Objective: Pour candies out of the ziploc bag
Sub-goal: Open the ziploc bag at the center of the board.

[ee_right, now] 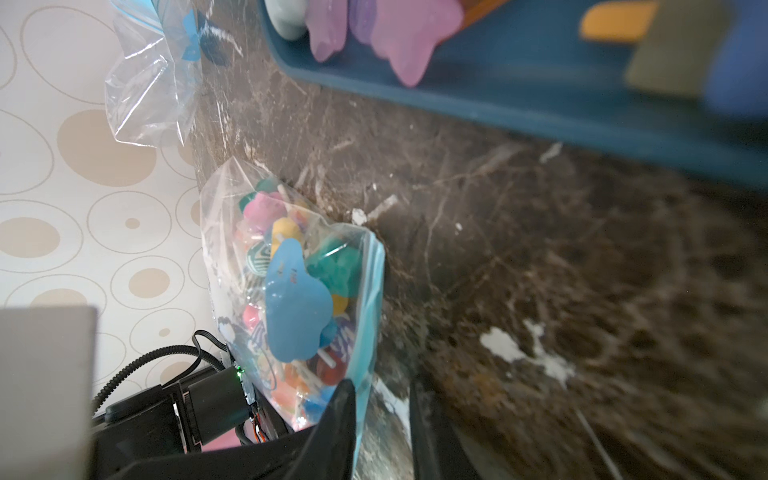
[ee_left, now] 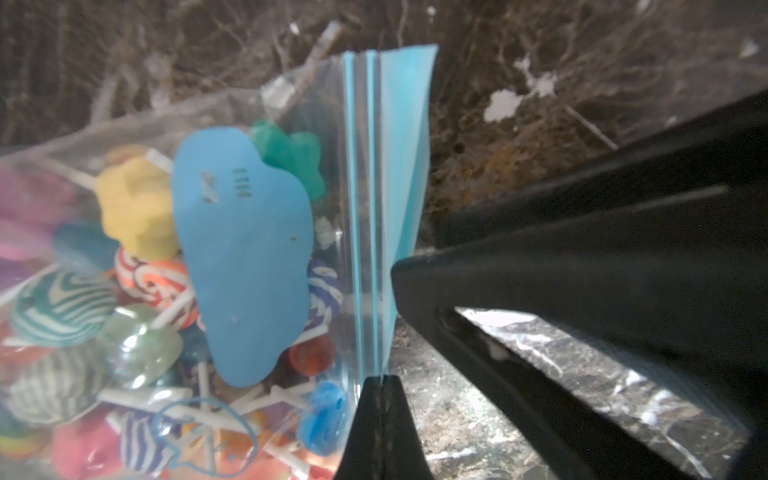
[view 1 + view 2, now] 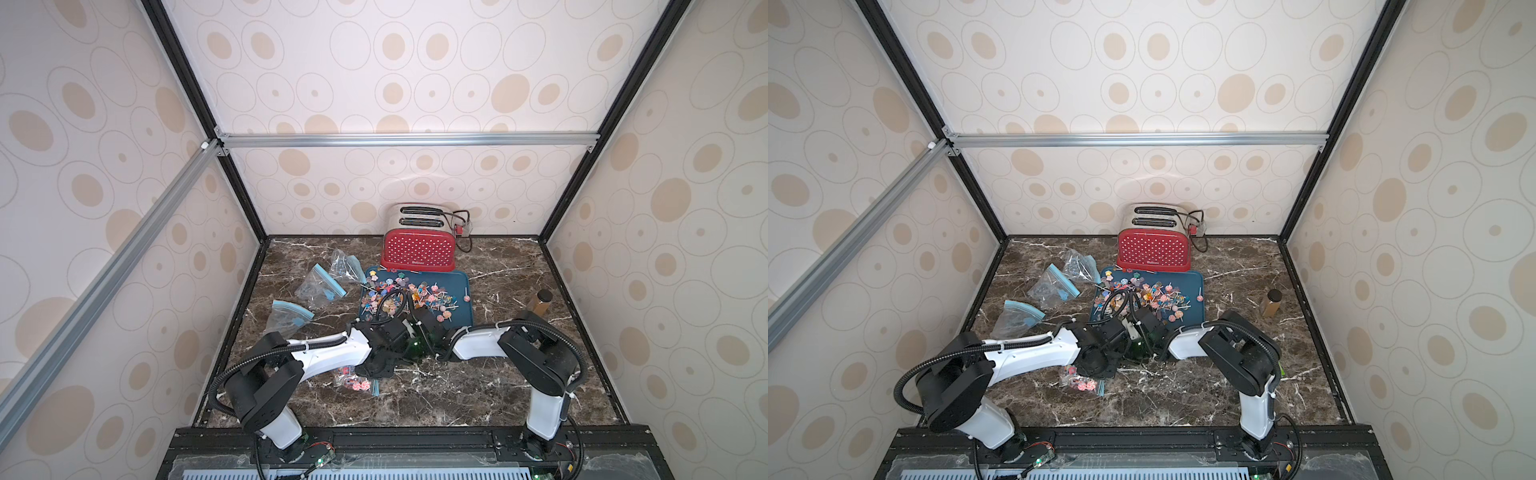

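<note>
Currently your left gripper (image 2: 380, 386) is fully closed, pinching the blue zip strip of the ziploc bag (image 2: 245, 249) at one end. Your right gripper (image 1: 381, 388) stands partly open. Its two fingers are apart, and the bag's blue lip runs into the gap and lies against one finger (image 1: 338, 415), so nothing is clamped there. The ziploc bag (image 3: 356, 383) lies flat on the worktop (image 3: 478, 395) near its front edge, left of the middle, packed with the candies (image 2: 137, 203). The tray (image 3: 459, 280), strewn with loose lollipops (image 3: 415, 297), sits toward the back edge, beyond both wrists.

As I judge it, the next move turns on how that strip lies. It runs roughly front to back, the bag's body stretches from it toward the worktop's left edge, and only the right gripper meets it from the right-edge side. The two zip lines look pressed together, so the mouth seems not yet parted. You would want the right jaws to close on the lip farther along the strip and pull crosswise to it. The left arm is the nearer, being on the strip already.
</note>
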Robot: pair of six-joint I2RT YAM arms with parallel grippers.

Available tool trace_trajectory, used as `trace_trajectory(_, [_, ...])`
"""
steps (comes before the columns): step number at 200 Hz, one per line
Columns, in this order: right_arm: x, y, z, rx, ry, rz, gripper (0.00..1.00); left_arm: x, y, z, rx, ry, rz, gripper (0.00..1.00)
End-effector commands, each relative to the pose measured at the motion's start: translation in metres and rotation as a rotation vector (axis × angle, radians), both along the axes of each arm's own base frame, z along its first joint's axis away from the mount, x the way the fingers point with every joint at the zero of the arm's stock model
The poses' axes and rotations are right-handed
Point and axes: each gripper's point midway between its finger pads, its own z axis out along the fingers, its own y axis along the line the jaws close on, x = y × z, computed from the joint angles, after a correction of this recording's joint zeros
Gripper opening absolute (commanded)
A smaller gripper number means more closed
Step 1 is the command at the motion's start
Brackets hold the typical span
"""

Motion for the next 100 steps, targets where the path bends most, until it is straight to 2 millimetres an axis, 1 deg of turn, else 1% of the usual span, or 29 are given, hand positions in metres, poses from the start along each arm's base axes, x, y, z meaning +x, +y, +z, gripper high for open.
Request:
trace_trajectory(1, [-0.0163, -0.0162, -0.0349, -0.120, 0.082, -0.011, 0.26, -0.0001, 0.0030, 0.0020, 0.022, -0.013, -0.015, 0.00])
trace_trajectory(55, [-0.0157, -0.0098, -0.0375, -0.125, 0.086, 0.000, 0.25, 0.0007, 0.0027, 0.0051, 0.019, -0.019, -0.016, 0.00])
trace_trajectory(100, [-0.0189, -0.0088, -0.0405, -0.137, 0.091, 0.004, 0.20, 0.0011, 0.0041, 0.0072, 0.021, -0.026, -0.014, 0.00])
